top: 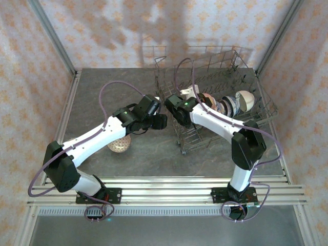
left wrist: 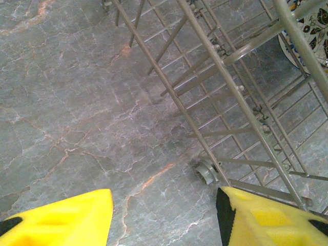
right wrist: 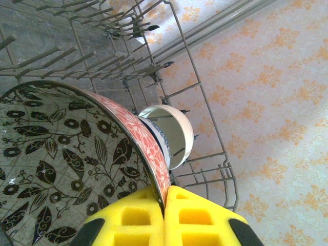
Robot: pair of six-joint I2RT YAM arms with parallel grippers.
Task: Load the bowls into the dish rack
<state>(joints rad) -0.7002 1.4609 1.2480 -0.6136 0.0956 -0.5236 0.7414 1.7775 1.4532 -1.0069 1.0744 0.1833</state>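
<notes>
The grey wire dish rack (top: 256, 110) stands at the back right, with several bowls lined up on edge inside it, the cream bowl (top: 246, 99) at the right end. My right gripper (right wrist: 165, 197) is inside the rack (right wrist: 204, 101), shut on the rim of a pink-patterned bowl (right wrist: 137, 134) with dark leaves inside. Behind it stand a blue-and-white bowl (right wrist: 160, 139) and the cream bowl (right wrist: 177, 130). My left gripper (top: 162, 121) hangs open and empty (left wrist: 164, 220) over the table beside the rack's corner wheel (left wrist: 207, 172). One patterned bowl (top: 119, 144) sits on the table under the left arm.
The rack's wire side (left wrist: 241, 95) runs close to the right finger of the left gripper, and a dark-flowered bowl (left wrist: 313, 28) shows through it. Grey marble table (top: 97, 92) lies to the left. Patterned walls enclose the table.
</notes>
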